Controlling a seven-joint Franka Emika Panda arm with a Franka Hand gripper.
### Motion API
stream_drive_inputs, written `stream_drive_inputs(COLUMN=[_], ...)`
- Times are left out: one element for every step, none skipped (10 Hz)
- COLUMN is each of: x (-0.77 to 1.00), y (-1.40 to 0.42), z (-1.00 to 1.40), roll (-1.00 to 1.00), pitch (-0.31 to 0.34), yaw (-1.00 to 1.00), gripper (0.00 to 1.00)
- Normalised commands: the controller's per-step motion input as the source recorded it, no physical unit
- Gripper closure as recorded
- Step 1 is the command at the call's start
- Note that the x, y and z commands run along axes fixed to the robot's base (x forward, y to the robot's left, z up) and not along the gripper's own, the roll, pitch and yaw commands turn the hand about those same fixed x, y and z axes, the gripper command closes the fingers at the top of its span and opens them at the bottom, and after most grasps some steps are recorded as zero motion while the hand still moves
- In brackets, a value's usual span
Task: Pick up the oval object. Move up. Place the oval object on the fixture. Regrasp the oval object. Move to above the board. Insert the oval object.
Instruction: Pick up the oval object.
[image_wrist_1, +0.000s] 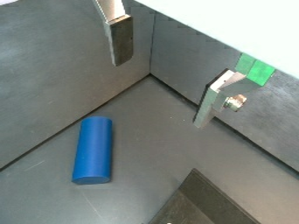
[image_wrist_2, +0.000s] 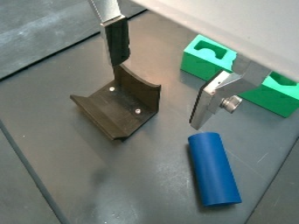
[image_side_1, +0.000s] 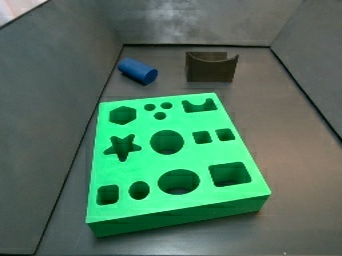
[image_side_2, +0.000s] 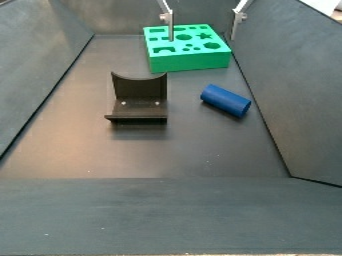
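Two silver fingers (image_wrist_1: 121, 39) hang well apart with nothing between them in a wrist view, and the oval object (image_wrist_1: 93, 150) lies flat on the tabletop (image_wrist_1: 198, 149) below the open jaws, off to one side of their gap. In a wrist view the gripper (image_wrist_2: 163, 79) hovers between the fixture (image_wrist_2: 117, 107) and the board (image_wrist_2: 211, 57). In a side view the peg's long axis runs slantwise beside the fixture, so the jaws must likely shift over and turn.
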Motion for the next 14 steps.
stream_drive_inputs(x=[-0.4, -0.31, -0.18, -0.06, 0.0, 0.0, 0.01, 0.0, 0.0, 0.0, 0.0, 0.0, -0.05, -0.2], y=[0.0, -0.24, -0.33, -0.24, -0.16, -0.15, -0.16, -0.25, -0.31, -0.34, -0.33, -0.32, -0.25, -0.12], z=[-0.01, -0.28, -0.37, -0.45, -0.47, -0.53, -0.6, -0.66, -0.69, -0.62, -0.6, -0.61, -0.66, -0.77], roll=[-0.05, 0.0, 0.06, 0.03, 0.0, 0.0, 0.0, 0.02, 0.06, 0.06, 0.06, 0.06, 0.05, 0.03], pitch=[-0.02, 0.0, 0.0, 0.0, 0.0, 0.0, 0.0, 0.0, 0.0, 0.0, 0.0, 0.0, 0.0, -0.046], yaw=[-0.02, 0.55, 0.84, 0.92, 0.98, 0.95, 0.93, 0.9, 0.87, 0.85, 0.85, 0.85, 0.86, 0.83], gripper=[0.0, 0.0, 0.0, 0.0, 0.0, 0.0, 0.0, 0.0, 0.0, 0.0, 0.0, 0.0, 0.0, 0.0])
